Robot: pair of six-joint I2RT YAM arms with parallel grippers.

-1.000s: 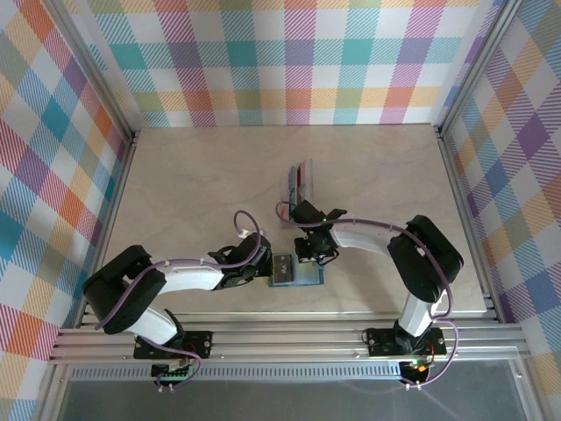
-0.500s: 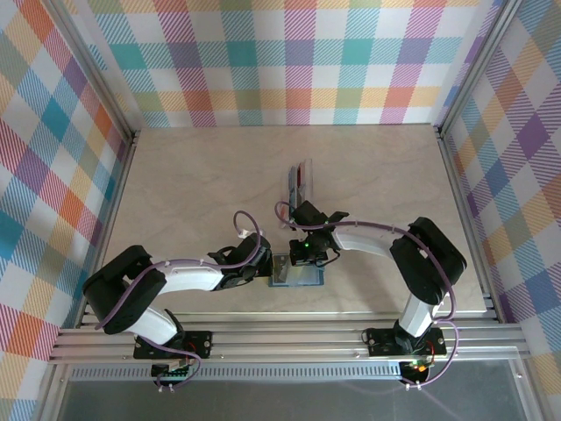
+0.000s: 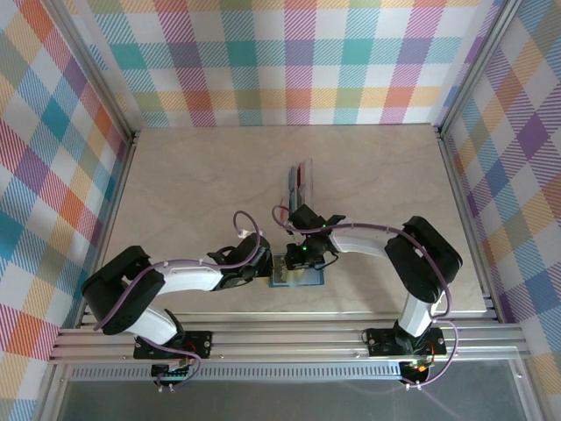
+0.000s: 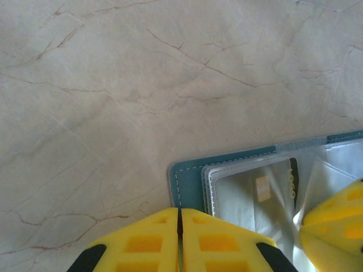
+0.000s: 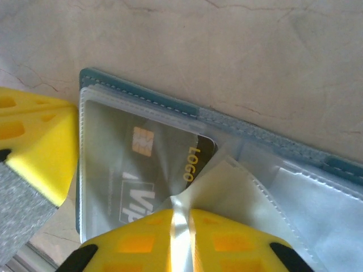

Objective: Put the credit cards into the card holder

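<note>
The card holder (image 3: 308,281) lies open near the front edge, its teal cover (image 4: 190,184) lined with clear sleeves. A black card (image 5: 142,170) with a gold chip and gold lettering sits inside the left sleeve and shows through it (image 4: 266,190). My right gripper (image 5: 180,211) is slightly open around a lifted flap of clear sleeve (image 5: 238,187), over the holder (image 3: 302,257). My left gripper (image 4: 180,211) is shut, its tips at the holder's left edge (image 3: 268,267). More credit cards (image 3: 300,179) lie fanned farther back on the table.
The marble tabletop (image 3: 202,184) is bordered by checked walls and an aluminium rail (image 3: 289,331) at the front. The two grippers stand close together over the holder; a right fingertip (image 4: 334,215) shows in the left wrist view.
My right gripper has moved a little down and left over the holder, from its right part onto the sleeves. The left arm has stayed put.
</note>
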